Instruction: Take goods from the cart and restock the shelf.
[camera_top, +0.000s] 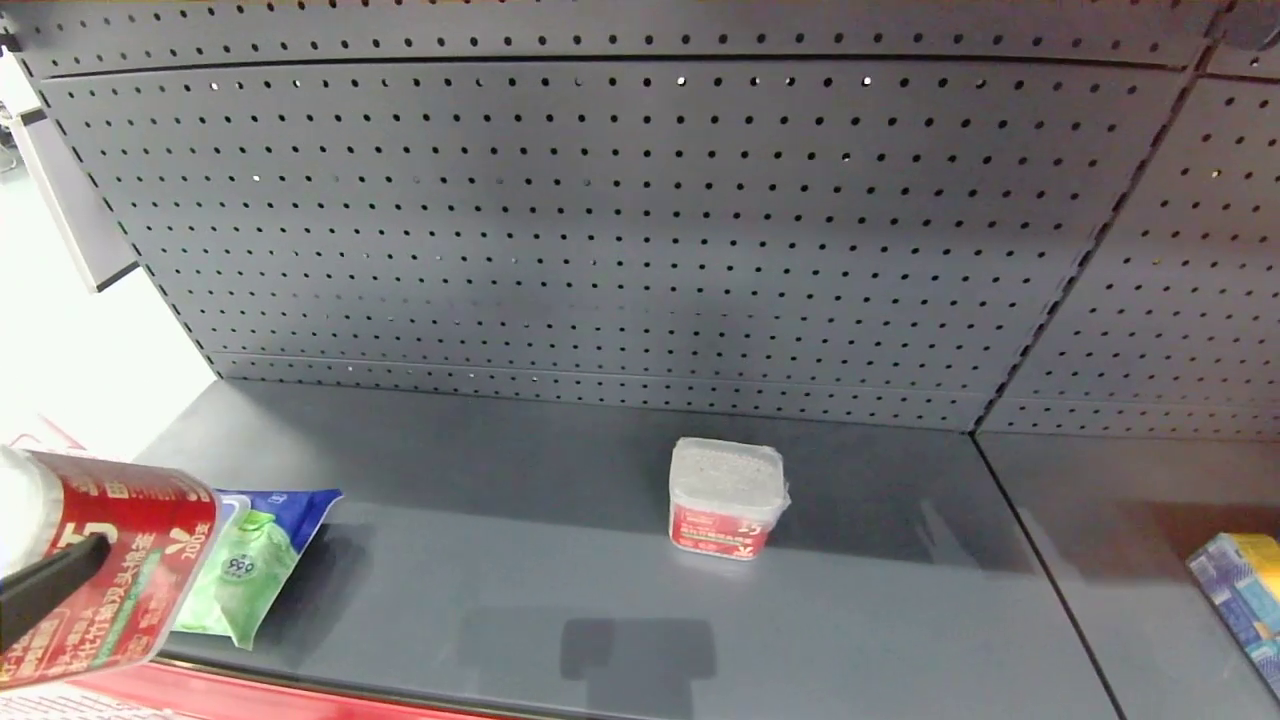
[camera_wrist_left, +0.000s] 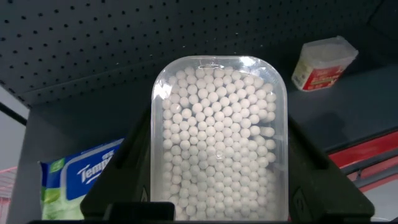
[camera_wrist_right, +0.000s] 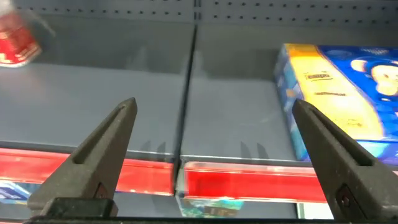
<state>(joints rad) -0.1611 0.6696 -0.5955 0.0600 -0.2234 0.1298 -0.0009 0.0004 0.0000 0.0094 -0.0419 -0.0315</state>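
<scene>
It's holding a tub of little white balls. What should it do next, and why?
Probably carry the held tub in the left gripper forward and right, setting it beside the matching tub on the shelf; it hangs at the shelf's front edge near the wipes pack.

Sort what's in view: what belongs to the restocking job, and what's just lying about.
Job: swab tub in left end effector; shelf; matching tub already shelved.
Lying about: tissue pack; blue-and-yellow box; open right end effector, empty.
</scene>
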